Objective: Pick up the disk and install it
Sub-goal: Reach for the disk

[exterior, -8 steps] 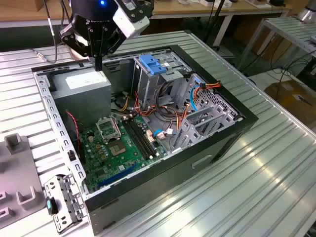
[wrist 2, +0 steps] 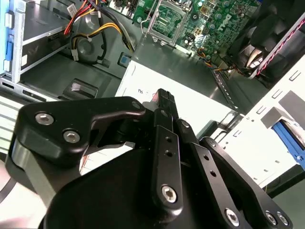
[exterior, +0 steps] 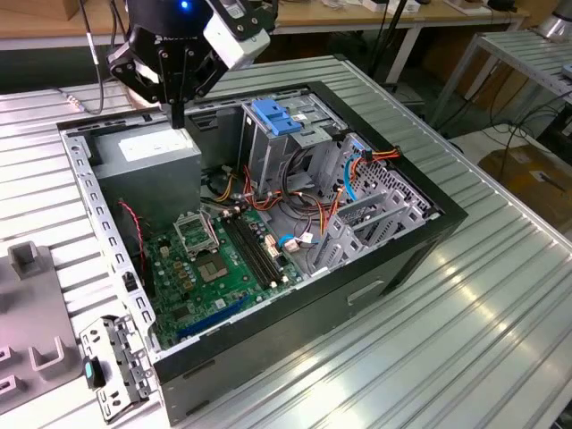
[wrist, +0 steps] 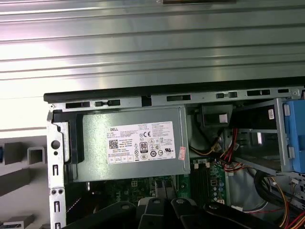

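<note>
**Desk:** Where was the tool when you paused?

**Operator:** My tool (exterior: 177, 114) hung point-down over the power supply (exterior: 147, 154), at the back corner of the open computer case (exterior: 375, 277).

**Desk:** Wide or narrow?

**Operator:** Narrow. The fingers were drawn together into one stem, and I saw nothing between them. It carried nothing.

**Desk:** And the disk?

**Operator:** Not in the case, by my reading. In the second wrist view a strip of bright blue rail sat in a pale holder (wrist 2: 267, 157) beyond the case's side wall. I took that for the disk (wrist 2: 287, 136). The frame edge cut most of it off.

**Desk:** Which way from the tool?

**Operator:** Sideways, across the wall that runs beside the power supply. I judged that to be toward the exterior view's left, out on the counter (exterior: 500, 313).

**Desk:** Its long axis?

**Operator:** The blue edge I could see seemed to run roughly square to the case wall. Too little of it showed for me to be sure.

**Desk:** What about the blue piece on the cage?

**Operator:** That was the pale-blue latch plate (exterior: 273, 116) on top of the drive cage (exterior: 268, 161). It lay on the tool's other side, toward the exterior view's right, and it was not my target.
</note>
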Robot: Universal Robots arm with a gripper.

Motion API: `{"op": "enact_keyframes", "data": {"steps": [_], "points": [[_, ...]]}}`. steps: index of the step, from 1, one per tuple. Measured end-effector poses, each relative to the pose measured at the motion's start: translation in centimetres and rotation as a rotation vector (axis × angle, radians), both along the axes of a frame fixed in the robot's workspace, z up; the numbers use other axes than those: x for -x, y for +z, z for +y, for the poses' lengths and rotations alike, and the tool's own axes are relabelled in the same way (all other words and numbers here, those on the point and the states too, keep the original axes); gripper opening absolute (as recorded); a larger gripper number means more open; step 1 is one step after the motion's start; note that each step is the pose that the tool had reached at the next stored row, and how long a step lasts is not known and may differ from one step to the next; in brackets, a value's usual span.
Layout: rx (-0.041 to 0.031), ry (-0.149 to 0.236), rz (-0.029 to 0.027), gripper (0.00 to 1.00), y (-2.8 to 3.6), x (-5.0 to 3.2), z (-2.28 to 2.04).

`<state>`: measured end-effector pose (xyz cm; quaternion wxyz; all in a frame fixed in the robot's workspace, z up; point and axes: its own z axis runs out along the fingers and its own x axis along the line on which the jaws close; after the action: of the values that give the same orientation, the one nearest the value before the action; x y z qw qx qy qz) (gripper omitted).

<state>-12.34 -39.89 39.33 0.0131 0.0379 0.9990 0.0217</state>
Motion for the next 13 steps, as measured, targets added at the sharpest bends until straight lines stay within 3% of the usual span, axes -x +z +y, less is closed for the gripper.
{"op": "enact_keyframes", "data": {"steps": [13], "points": [[0.0001, 0.0, 0.0011, 0.11, -0.03, 0.66, 0.0]]}}
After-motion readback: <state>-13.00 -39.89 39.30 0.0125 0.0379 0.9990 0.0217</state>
